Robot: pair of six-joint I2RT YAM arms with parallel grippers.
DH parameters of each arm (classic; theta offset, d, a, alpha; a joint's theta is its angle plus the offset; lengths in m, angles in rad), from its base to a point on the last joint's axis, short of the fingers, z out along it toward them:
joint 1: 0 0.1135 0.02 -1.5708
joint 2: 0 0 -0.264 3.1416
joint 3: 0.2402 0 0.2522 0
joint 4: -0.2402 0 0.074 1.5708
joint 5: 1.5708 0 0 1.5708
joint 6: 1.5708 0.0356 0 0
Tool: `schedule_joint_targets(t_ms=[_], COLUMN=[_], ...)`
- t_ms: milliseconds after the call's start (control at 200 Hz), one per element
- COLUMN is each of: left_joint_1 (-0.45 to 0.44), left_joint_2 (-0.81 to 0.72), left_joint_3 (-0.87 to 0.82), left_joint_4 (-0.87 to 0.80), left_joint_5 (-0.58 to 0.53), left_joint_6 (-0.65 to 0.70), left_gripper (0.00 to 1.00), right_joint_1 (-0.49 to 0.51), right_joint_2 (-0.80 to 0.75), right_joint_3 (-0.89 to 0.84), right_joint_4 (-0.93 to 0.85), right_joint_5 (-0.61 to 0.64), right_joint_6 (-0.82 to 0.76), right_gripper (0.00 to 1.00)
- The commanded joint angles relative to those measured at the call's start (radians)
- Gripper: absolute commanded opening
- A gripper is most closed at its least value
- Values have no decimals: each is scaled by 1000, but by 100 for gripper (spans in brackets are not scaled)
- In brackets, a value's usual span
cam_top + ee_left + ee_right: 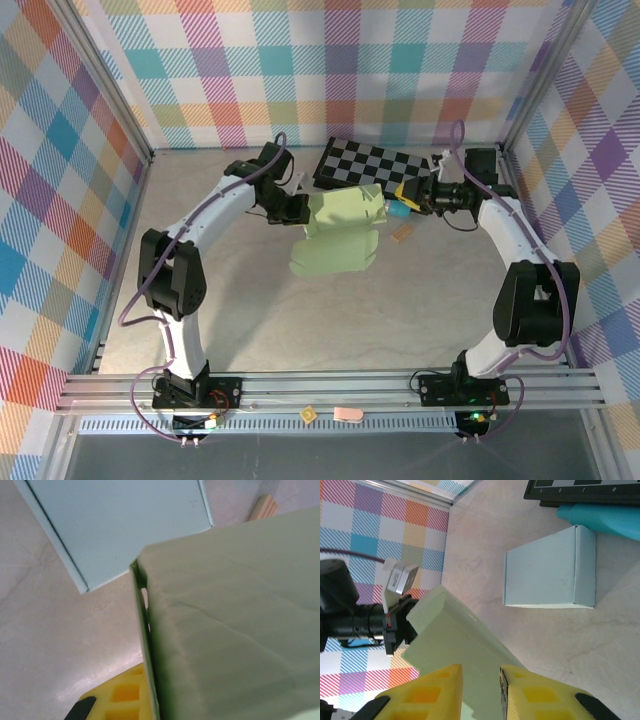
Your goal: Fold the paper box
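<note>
Inspection at mid-fold. The paper box (pixel 340 240) was off the table (pixel 400 310), held by the left arm just in front of the checkerboard (pixel 375 160), with its lower panel hanging down towards the near side.

The left gripper (pixel 295 210) was fully closed on the box's left end. The right wrist view showed it pinching one corner of the pale green card.

The right gripper (pixel 480 672) had its yellow fingers (pixel 437 692) open just short of the opposite end. Card showed beyond the gap between them, so I judged it no grip on the paper box.

A pale blue box (pixel 550 570) lay flat on the table beneath, and a small wooden block (pixel 402 233) sat just beside the work. Neither was touched.

Assessment: the step in hand was shaping the body, with the walls partly raised and the lower flap not closed.

The next move would need one end held firm while the other arm turns its panel along the crease. Pulling apart risks tearing or slipping from the corner pinch.
</note>
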Motion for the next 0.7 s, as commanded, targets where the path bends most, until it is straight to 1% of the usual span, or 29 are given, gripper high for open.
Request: schedule_joint_targets(t_ms=[0, 140, 335, 405, 475, 695], left_joint_1=[6, 6, 11, 11, 11, 11], left_joint_2=[33, 41, 50, 48, 49, 54], left_joint_3=[48, 47, 51, 51, 51, 57], left_joint_4=[-17, -14, -34, -38, -43, -51], left_joint_5=[112, 140, 180, 181, 185, 180], left_joint_6=[59, 66, 95, 99, 101, 99], left_gripper=[0, 0, 0, 0, 0, 0], right_joint_1=[-5, -5, -5, -4, -4, 13], right_joint_2=[-2, 10, 52, 61, 69, 57], right_joint_3=[-15, -43, 11, 16, 17, 26], right_joint_4=[-20, 17, -54, -50, -29, -6], right_joint_5=[-52, -118, -104, -110, -144, -205], right_joint_6=[-117, -120, -188, -190, -180, -165], right_gripper=[27, 29, 34, 35, 37, 37])
